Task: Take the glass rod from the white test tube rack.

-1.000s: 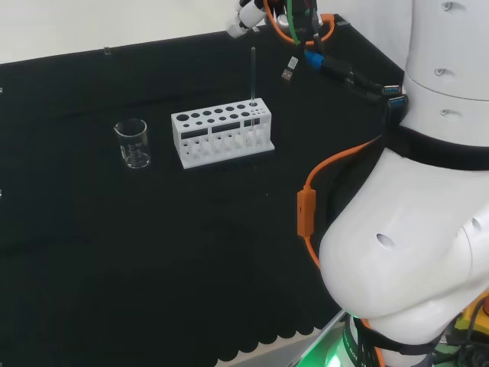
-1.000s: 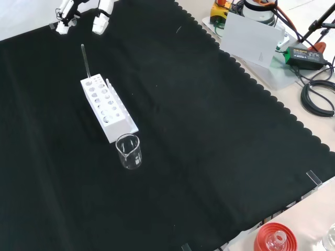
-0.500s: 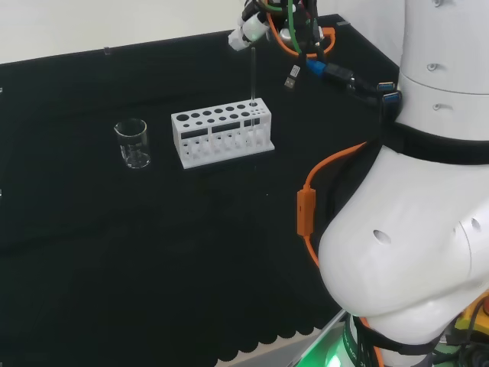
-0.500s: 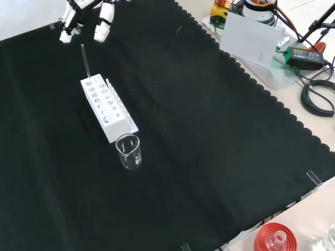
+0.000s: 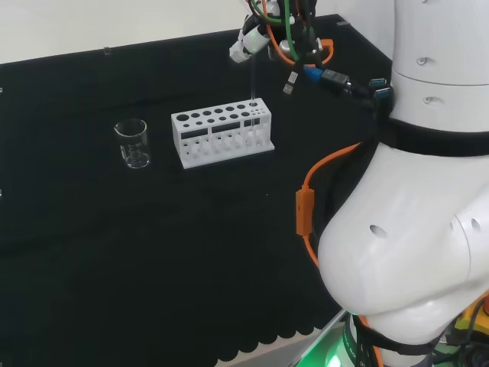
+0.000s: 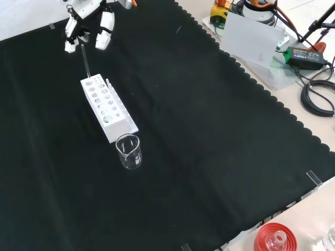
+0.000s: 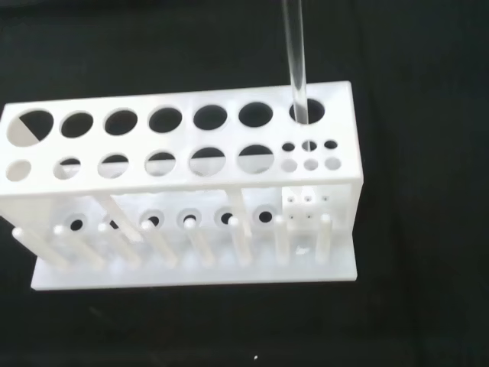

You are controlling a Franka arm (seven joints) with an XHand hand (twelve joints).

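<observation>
**Reach step: robot hand at the rod's top, rod not yet lifted**

Desk (image 6: 209,136): black cloth, scalloped near edge in the head view. Few items, well apart from one another apart from the rod in its rack.

White test tube rack (image 5: 221,134): stands left of the arm's links in the head view, long side toward that camera. Two rows of holes on top; pegs along the base show in the wrist view.

Beaker (image 5: 132,143): clear, upright, left of the rack in the head view, near its end in the front view. It looks empty. Not part of the job.

Robot hand (image 6: 86,23): at the far end of the rack in the front view, fingers pointing down and spread apart, one either side of the rod's top. Holding nothing, as far as I can judge.

Glass rod (image 7: 295,65): upright in the rack's end hole, back row, right end in the head view. Seated in the rack.

Step in hand, by my reading: closing in for the grasp. The next move calls for the fingers to pinch the upper rod, then a straight upward pull so the rod clears the hole without tipping the rack.
</observation>
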